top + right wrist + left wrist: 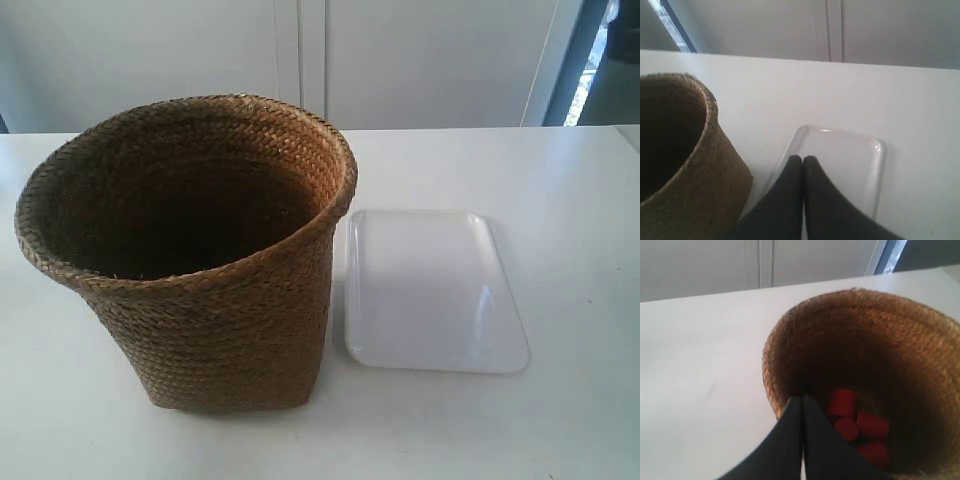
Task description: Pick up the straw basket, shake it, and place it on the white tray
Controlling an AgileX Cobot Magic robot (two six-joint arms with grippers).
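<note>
Exterior view: I see one straw basket [200, 260] standing on the white table [570, 190]. One white tray [430, 290] lies just beside it, at the basket's three o'clock. No arm shows here.

Left wrist view: my left gripper [803, 401] has its jaws pressed together, holding nothing, and is held back short of the basket. Inside I count four red cylinders [842, 402].

Right wrist view: my right gripper [803, 161] is likewise closed and empty, held back short of the tray.

My worries are three. A hard shake could toss the cylinders out. The woven rim may buckle under a pinch. The tray looks barely as wide as the base, so an off-centre set-down would leave the basket tilted on the tray's edge.
</note>
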